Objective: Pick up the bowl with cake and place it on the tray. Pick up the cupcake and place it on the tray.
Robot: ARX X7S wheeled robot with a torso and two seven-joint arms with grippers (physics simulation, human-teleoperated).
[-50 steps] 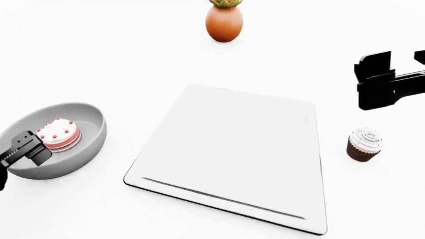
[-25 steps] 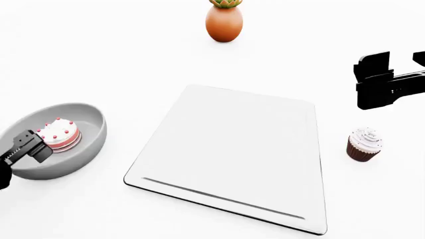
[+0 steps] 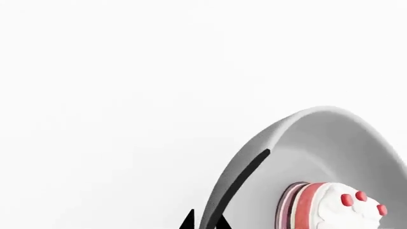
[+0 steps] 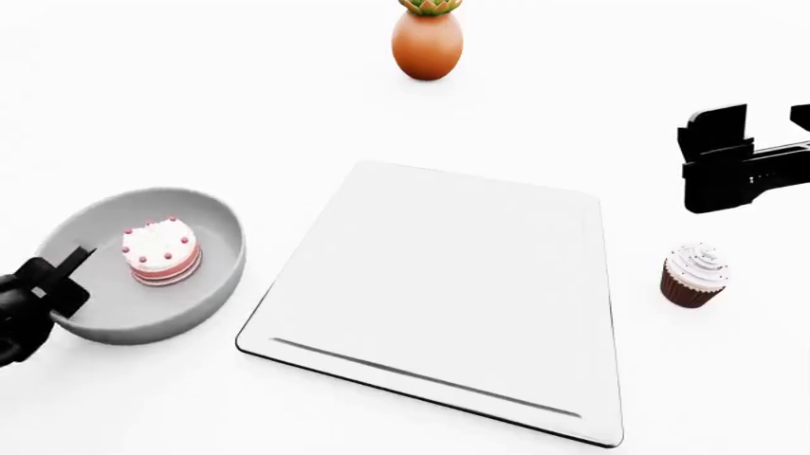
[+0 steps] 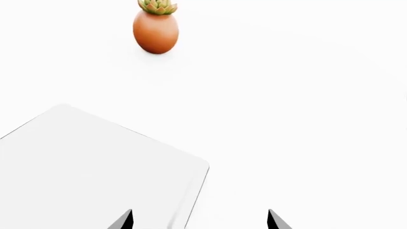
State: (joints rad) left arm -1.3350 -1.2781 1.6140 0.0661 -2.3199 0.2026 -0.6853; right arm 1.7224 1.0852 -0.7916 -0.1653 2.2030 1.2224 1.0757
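Observation:
The grey bowl [image 4: 212,284] holds the white-frosted cake [image 4: 161,251] with pink layers and sits left of the tray [image 4: 443,284]. My left gripper [image 4: 66,273] grips its near-left rim. In the left wrist view the two black fingertips straddle the bowl [image 3: 330,138] wall, so the left gripper [image 3: 205,223] is shut on it, with the cake [image 3: 330,207] just inside. The cupcake [image 4: 693,275], brown wrapper and white swirl, stands right of the tray. My right gripper [image 4: 746,142] hangs open behind and above it. The right gripper [image 5: 200,222] looks over the tray [image 5: 83,162] corner with nothing between its fingertips.
An orange egg-shaped pot with a green succulent [image 4: 428,43] stands at the back, beyond the tray; the pot [image 5: 156,31] also shows in the right wrist view. Everything rests on a plain white surface.
The bowl with the cake has shifted right, toward the tray, with my left gripper holding its rim. The right gripper has barely moved. The cupcake and tray are unchanged.

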